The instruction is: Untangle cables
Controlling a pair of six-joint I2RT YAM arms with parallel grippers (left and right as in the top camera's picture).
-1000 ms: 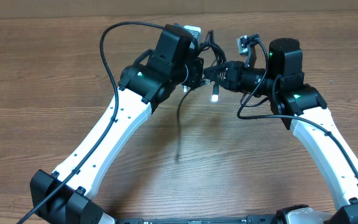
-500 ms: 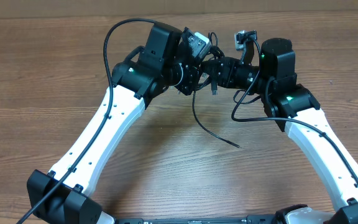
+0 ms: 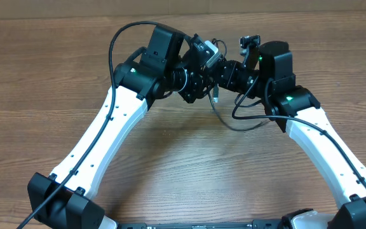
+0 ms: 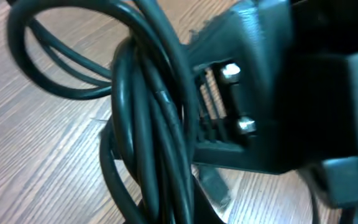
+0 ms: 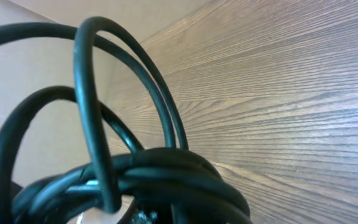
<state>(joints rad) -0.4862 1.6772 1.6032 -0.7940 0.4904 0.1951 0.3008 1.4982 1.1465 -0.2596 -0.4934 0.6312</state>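
The cables (image 3: 213, 69) are a tight black knot held above the table between my two grippers. From the left, my left gripper (image 3: 201, 81) is shut on it. My right gripper (image 3: 225, 74) meets it from the right, shut on the same knot. One loose strand (image 3: 224, 124) curves down and to the right, and a small plug end (image 3: 215, 97) dangles below the knot. In the left wrist view the cables (image 4: 157, 124) fill the middle and hide my fingers. A plug end (image 4: 213, 186) shows beside them. The right wrist view shows the knot (image 5: 166, 174) right at my jaws, with loops (image 5: 89, 93) rising above.
The wooden table (image 3: 183, 165) lies below both arms. The right arm's own thicker wire (image 3: 237, 113) loops beneath its wrist, close to the loose strand. In the left wrist view the right gripper's black body (image 4: 260, 93) is very close.
The two grippers have drawn closer together with the knot between them. The dangling strand has swung from below the left gripper across to the right and now curls under the right wrist.
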